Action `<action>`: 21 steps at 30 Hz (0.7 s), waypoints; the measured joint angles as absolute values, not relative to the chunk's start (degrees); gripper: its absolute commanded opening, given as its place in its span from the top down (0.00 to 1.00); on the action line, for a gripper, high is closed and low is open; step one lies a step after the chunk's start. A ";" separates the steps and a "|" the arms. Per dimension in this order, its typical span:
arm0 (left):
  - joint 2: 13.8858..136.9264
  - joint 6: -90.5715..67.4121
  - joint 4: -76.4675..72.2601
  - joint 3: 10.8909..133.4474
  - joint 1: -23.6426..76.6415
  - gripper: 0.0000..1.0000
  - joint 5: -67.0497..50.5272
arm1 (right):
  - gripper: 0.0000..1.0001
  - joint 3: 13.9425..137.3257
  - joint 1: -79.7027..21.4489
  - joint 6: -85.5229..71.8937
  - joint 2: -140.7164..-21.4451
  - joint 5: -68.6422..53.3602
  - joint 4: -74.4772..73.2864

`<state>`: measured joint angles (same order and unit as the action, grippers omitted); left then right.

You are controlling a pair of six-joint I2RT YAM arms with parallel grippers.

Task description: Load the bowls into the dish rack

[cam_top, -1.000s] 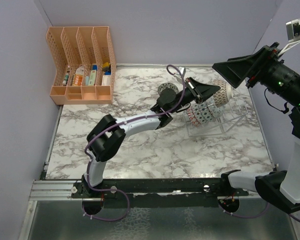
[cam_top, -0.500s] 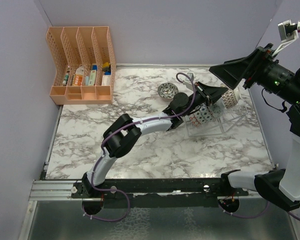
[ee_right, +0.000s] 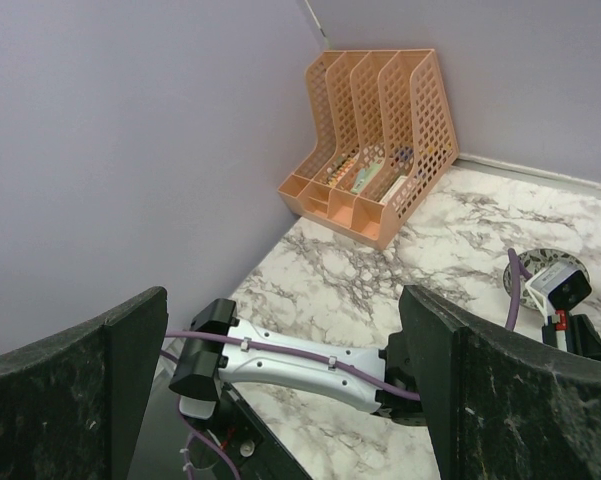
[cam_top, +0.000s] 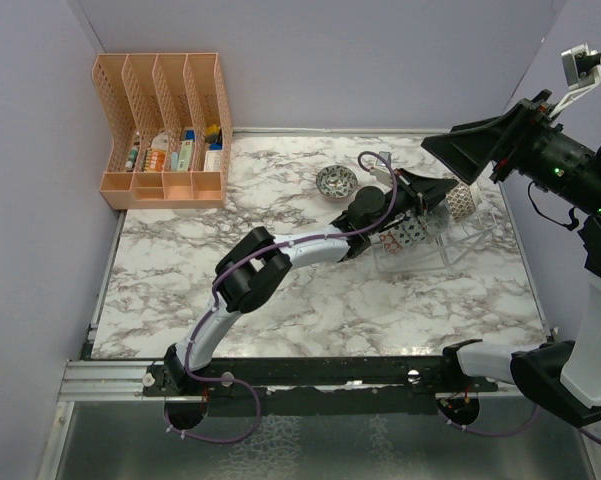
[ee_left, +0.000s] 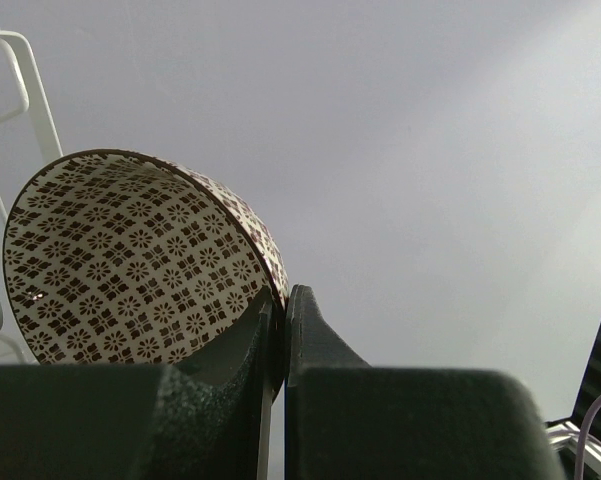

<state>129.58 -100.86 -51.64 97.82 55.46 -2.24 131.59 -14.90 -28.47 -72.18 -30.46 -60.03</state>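
My left gripper (cam_top: 443, 190) is shut on the rim of a bowl (ee_left: 130, 260) that is white inside with a dark red flower pattern. It holds the bowl (cam_top: 462, 201) on edge over the clear dish rack (cam_top: 450, 243) at the back right. White rack prongs (ee_left: 20, 70) show beside the bowl in the left wrist view. A pink patterned bowl (cam_top: 405, 230) stands on edge in the rack. Another bowl (cam_top: 337, 181) sits on the marble left of the rack. My right gripper (cam_top: 472, 148) hangs high above the rack, open and holding nothing (ee_right: 280, 330).
An orange slotted organizer (cam_top: 165, 130) with small items stands at the back left corner (ee_right: 375, 180). Purple walls close in the back and both sides. My left arm (cam_top: 300, 245) stretches diagonally across the middle of the marble table (cam_top: 380, 310).
The left arm has reached further right, carrying its bowl over the rack. The right gripper has stayed almost in place, still open.
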 measured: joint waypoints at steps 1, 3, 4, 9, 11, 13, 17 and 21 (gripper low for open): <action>129.58 -100.97 -51.57 97.82 55.42 1.00 -2.15 | 0.01 131.41 -14.90 -28.36 -72.10 -30.46 -60.03; 129.58 -101.19 -51.48 97.82 55.22 1.00 -2.11 | 0.01 131.09 -14.90 -28.25 -71.99 -30.44 -60.05; 129.58 -101.30 -51.46 97.82 55.13 1.00 -2.07 | 0.01 130.98 -14.90 -28.23 -71.99 -30.44 -60.05; 129.58 -101.78 -50.89 97.76 54.68 1.00 -2.00 | 0.01 130.82 -14.90 -28.21 -71.99 -30.26 -60.07; 129.58 -101.97 -50.39 97.71 54.43 1.00 -1.98 | 0.01 130.82 -14.90 -28.21 -71.94 -30.22 -60.07; 129.58 -102.13 -49.36 97.71 54.30 1.00 -2.00 | 0.01 130.82 -14.90 -28.21 -71.94 -30.06 -60.07; 129.58 -102.87 -48.66 97.82 54.06 1.00 -2.02 | 0.01 130.82 -14.90 -28.21 -71.92 -29.67 -60.12; 130.39 -103.24 -48.18 98.78 54.06 1.00 -2.11 | 0.01 130.82 -14.90 -28.21 -71.81 -29.34 -60.51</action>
